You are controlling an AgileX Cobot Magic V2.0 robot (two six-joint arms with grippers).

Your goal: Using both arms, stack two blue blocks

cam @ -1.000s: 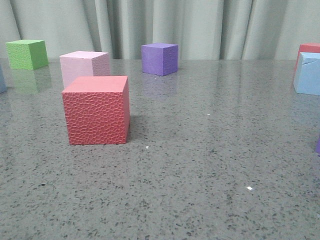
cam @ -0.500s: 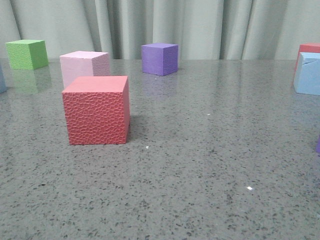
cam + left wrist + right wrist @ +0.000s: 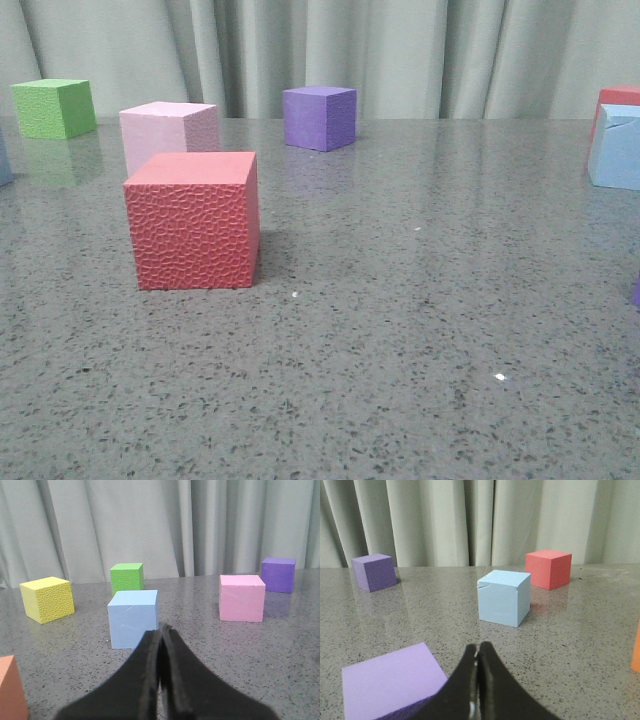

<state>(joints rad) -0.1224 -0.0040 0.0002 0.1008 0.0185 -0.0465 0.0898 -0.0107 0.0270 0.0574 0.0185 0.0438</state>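
One pale blue block (image 3: 133, 618) stands on the grey table straight ahead of my left gripper (image 3: 161, 630), which is shut and empty a short way from it. The other blue block (image 3: 503, 597), with a small crack near its top edge, stands ahead of my right gripper (image 3: 478, 647), also shut on nothing and apart from it. In the front view this cracked block (image 3: 616, 148) sits at the far right edge, and only a blue sliver (image 3: 4, 160) shows at the left edge. Neither gripper appears in the front view.
A textured red cube (image 3: 192, 220) stands left of centre, with a pink cube (image 3: 168, 130), green cube (image 3: 54, 108) and purple cube (image 3: 319, 117) behind it. A yellow cube (image 3: 47, 599) is near the left block. A light purple cube (image 3: 390, 680) lies beside the right fingers, a red cube (image 3: 548, 568) beyond.
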